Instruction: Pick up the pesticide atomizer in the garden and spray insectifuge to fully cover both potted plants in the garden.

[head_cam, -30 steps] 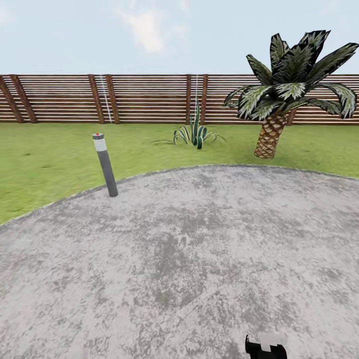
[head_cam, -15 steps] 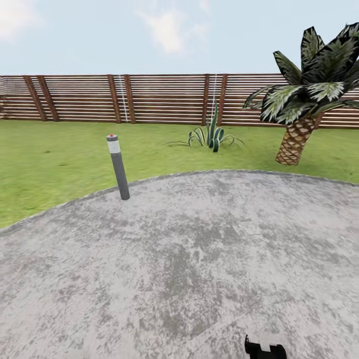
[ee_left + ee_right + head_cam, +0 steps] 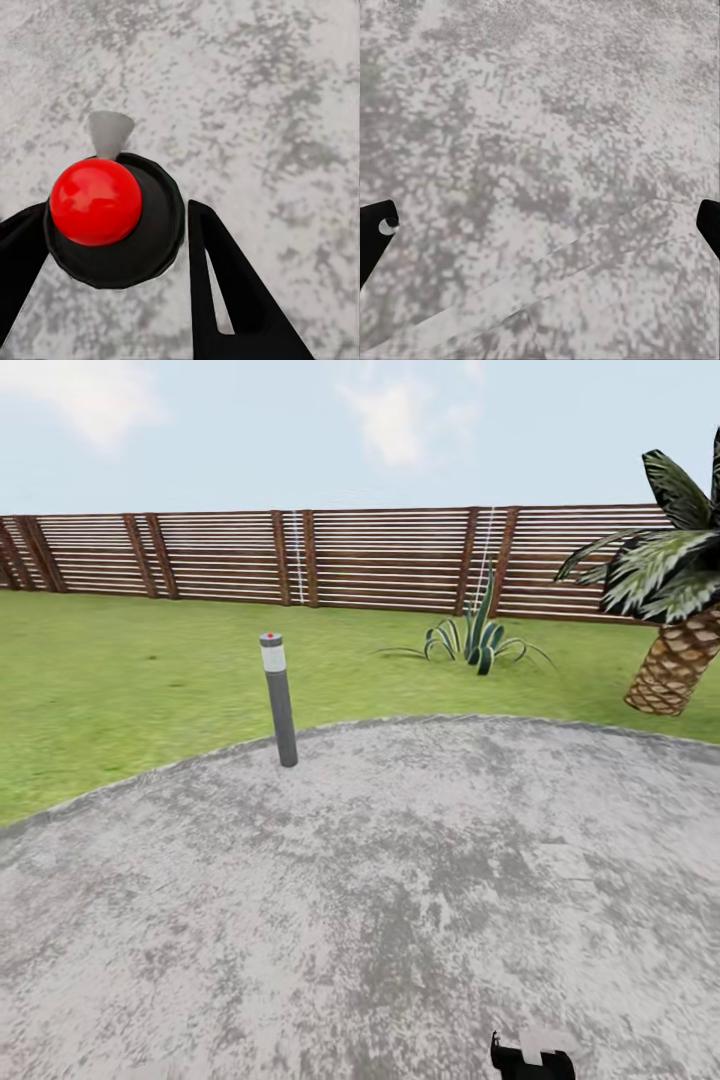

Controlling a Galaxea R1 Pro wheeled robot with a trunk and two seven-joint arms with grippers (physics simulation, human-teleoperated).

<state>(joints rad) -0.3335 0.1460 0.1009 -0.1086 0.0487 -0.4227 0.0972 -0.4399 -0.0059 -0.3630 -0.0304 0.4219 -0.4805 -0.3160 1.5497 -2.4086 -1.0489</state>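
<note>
The whole head view has been turned leftward: the bollard lamp (image 3: 279, 700), the agave (image 3: 478, 642) and the palm (image 3: 672, 610) are now shown further right, the palm partly cut off, and more fence (image 3: 220, 557) is revealed.

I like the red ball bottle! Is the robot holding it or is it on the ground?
Holding it. The left gripper has the pesticide atomizer between its jaws, above the patio.

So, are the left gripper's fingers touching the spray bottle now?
Touching. In the left wrist view the left gripper has the spray bottle between its fingers, and both dark fingers meet the bottle's round black body with no gap.
</note>
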